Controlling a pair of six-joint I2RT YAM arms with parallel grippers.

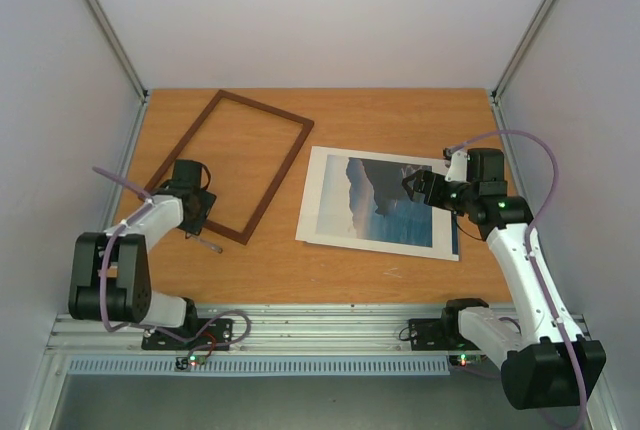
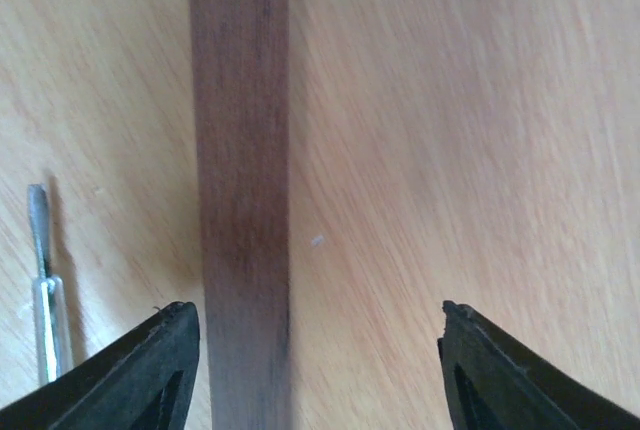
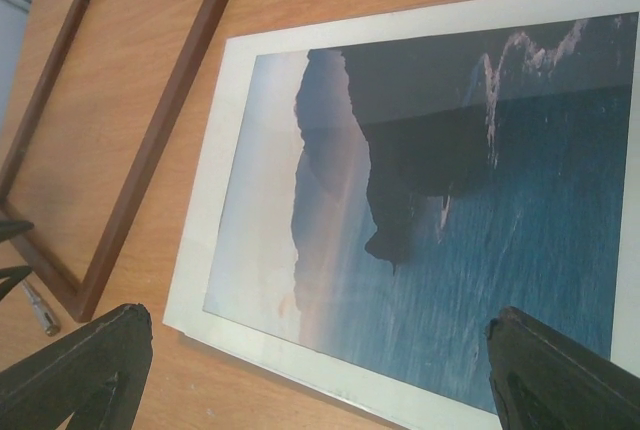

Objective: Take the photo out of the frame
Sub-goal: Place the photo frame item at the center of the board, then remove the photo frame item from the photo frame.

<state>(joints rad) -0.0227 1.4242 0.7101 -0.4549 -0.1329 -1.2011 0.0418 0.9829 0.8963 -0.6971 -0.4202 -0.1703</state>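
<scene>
The frame [image 1: 265,108] lies flat and empty on the left of the table, bare wood showing inside it. The photo [image 1: 385,205] lies to its right under a white mat board [image 1: 320,200], visible through the cutout. My left gripper [image 1: 195,212] hovers over the frame's near end. In the left wrist view one dark frame rail [image 2: 240,150] runs between the spread jaws of my left gripper [image 2: 318,325], close to the left finger, ungripped. My right gripper [image 1: 412,188] hangs open above the photo's right part. Below my right gripper [image 3: 320,320] is the photo [image 3: 450,200].
A small metal tool with a clear handle [image 1: 207,243] lies just outside the frame's near corner, also in the left wrist view as the tool [image 2: 45,280]. White walls enclose the table on three sides. The mat board's border [image 3: 203,240] rests on the wood.
</scene>
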